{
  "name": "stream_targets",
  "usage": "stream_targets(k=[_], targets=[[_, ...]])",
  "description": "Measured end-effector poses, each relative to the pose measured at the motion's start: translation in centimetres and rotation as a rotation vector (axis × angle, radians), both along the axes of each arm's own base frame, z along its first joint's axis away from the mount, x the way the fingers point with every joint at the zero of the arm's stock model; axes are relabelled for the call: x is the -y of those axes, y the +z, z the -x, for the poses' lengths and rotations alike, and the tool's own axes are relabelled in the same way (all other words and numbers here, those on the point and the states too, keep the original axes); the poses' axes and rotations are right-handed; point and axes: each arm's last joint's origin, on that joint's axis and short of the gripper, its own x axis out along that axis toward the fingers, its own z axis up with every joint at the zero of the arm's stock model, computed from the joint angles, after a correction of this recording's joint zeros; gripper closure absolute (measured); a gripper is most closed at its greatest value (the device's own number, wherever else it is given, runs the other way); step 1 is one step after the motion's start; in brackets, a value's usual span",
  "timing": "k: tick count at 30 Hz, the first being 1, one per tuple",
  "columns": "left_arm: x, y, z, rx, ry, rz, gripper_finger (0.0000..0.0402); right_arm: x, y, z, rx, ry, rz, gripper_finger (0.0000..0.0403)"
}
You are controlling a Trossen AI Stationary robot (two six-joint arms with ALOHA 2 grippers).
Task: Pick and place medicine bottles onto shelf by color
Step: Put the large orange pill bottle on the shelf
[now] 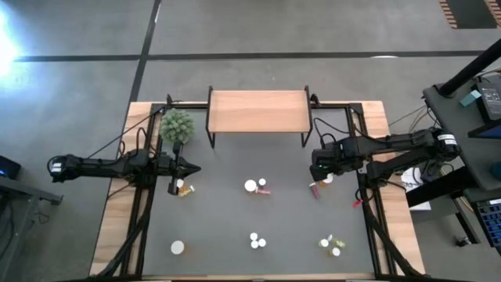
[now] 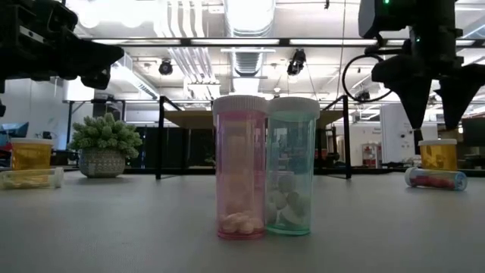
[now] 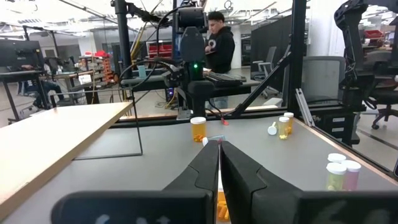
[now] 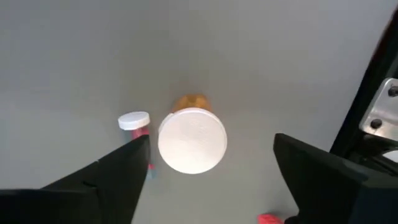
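The high camera looks straight down on the whole mat [image 1: 235, 219]. The low camera sits at mat level, very near two bottles [image 2: 265, 167]. The left wrist camera faces level across toward the right arm [image 3: 189, 56]. The right wrist camera looks down, close above an orange bottle [image 4: 191, 138], shared with the low view.

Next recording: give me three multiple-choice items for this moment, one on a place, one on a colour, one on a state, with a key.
1. The right gripper is directly above:
A. the shelf
B. an orange bottle
C. the plant

2. The two bottles nearest the low camera are:
A. both orange
B. pink and teal
C. both white

3. The left gripper is:
A. shut
B. wide open
C. holding the plant

Key: 1 B, a white cap with an orange body sits between its fingers; 2 B, seen side by side; 3 A, fingers pressed together.
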Motion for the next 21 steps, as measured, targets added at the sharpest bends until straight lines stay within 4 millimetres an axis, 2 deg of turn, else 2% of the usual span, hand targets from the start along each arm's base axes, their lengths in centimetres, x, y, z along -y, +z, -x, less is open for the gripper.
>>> stream_targets(k=[5,21], targets=[[0.0,0.0,0.0,0.001,0.0,0.0,0.0402,-0.4,-0.6,-0.2,0.024,0.024,-0.001,0.0043],[0.0,0.0,0.0,0.0,0.0,0.0,0.0402,-0.9,-3.0,0.3,0.021,0.017,0.002,0.0055]])
